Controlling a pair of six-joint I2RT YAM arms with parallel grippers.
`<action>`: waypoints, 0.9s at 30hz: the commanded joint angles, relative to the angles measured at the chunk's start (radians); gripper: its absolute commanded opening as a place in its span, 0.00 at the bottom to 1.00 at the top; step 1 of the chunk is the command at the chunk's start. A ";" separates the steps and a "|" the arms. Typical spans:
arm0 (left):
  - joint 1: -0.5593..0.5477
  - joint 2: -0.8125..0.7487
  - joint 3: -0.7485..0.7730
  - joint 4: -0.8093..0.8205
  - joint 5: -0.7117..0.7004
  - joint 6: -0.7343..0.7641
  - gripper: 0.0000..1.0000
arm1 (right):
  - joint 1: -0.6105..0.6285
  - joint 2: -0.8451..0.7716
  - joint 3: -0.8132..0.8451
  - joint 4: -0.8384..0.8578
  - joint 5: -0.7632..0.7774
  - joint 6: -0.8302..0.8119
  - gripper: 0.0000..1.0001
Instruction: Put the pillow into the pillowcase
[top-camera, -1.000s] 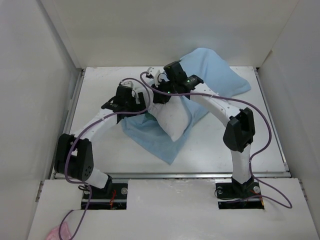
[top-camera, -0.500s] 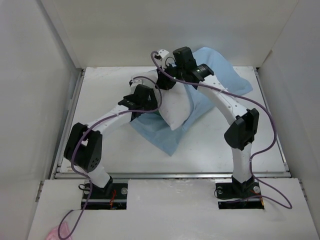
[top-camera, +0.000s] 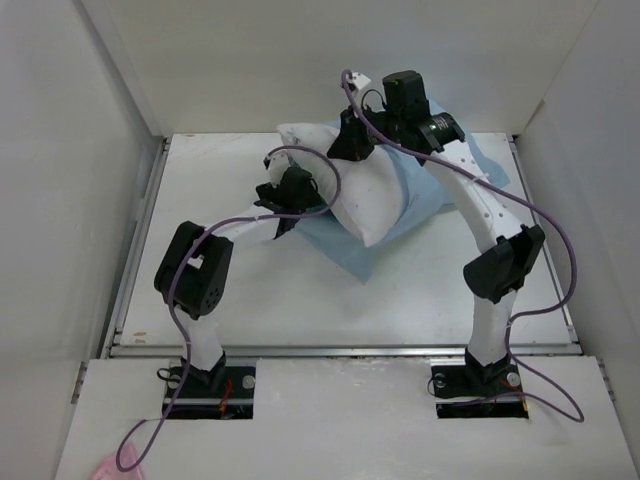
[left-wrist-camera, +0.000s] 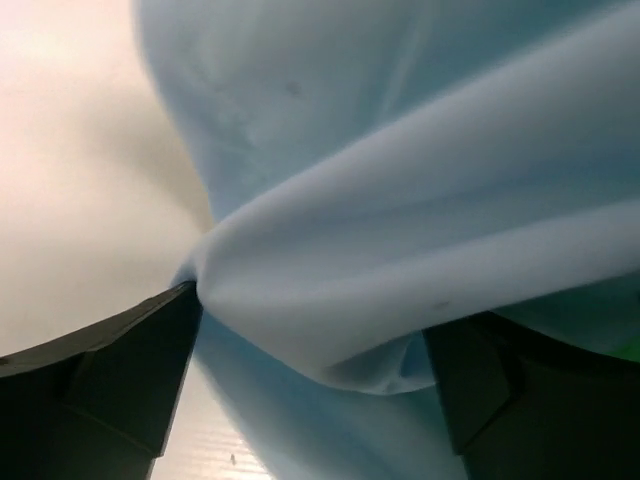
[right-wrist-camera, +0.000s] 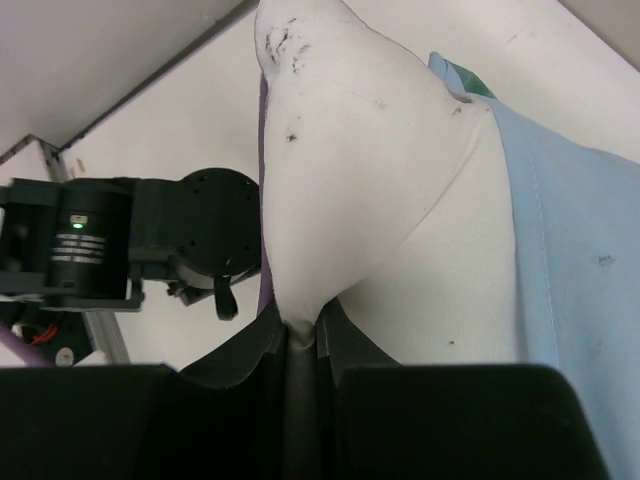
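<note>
The white pillow (top-camera: 365, 195) lies tilted at the back middle of the table, its near end on the light blue pillowcase (top-camera: 350, 255). My right gripper (top-camera: 350, 140) is shut on a pinch of the pillow's far edge and holds it up; in the right wrist view the gripper (right-wrist-camera: 300, 335) clamps the pillow (right-wrist-camera: 350, 170), with the pillowcase (right-wrist-camera: 575, 270) on the right. My left gripper (top-camera: 293, 198) is open at the pillow's left side. In the left wrist view a pale fold of cloth (left-wrist-camera: 420, 260) bulges between the spread fingers (left-wrist-camera: 120, 370), over the blue pillowcase (left-wrist-camera: 300, 420).
White walls enclose the table; the back wall (top-camera: 300, 60) stands close behind the right gripper. More pillowcase (top-camera: 475, 165) trails to the back right. Purple cables (top-camera: 545, 230) loop beside both arms. A pink scrap (top-camera: 110, 467) lies off the table, front left.
My right gripper has carried the pinched pillow up and toward the back right. The left arm has followed to the right, staying at the pillow's left side. The pillowcase has slid along underneath.
</note>
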 joint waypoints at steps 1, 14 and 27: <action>0.000 -0.019 -0.043 0.253 0.117 0.070 0.84 | 0.016 -0.117 0.086 0.068 -0.207 0.064 0.00; 0.176 -0.330 0.012 -0.077 -0.006 0.054 0.00 | 0.028 -0.063 -0.136 -0.096 0.172 -0.359 0.00; 0.368 -0.577 0.136 -0.221 0.263 0.113 0.00 | 0.222 0.254 -0.156 -0.117 0.296 -0.596 0.00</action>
